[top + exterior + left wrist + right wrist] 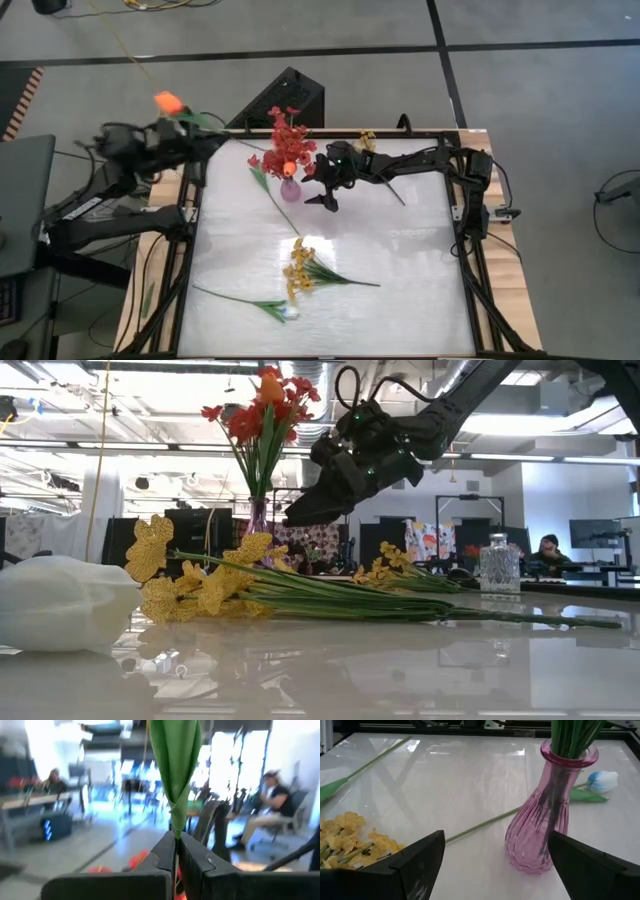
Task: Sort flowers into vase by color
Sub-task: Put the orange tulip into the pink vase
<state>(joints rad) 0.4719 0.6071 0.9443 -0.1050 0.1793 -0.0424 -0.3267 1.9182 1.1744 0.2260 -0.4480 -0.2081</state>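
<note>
The left gripper [176, 865] clamps an orange tulip [168, 101] beyond the table [400, 290]. The right gripper [492, 862], fingers apart, hovers by the pink vase [547, 820]; yellow sprays [298, 268] lie nearby, seemingly loose.

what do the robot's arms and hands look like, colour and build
Both arms are black and jointed, with black cables along the links. The right hand has wide, flat, wedge-shaped dark fingers and a small green light on its wrist. The left hand has matching blocky black fingers.
</note>
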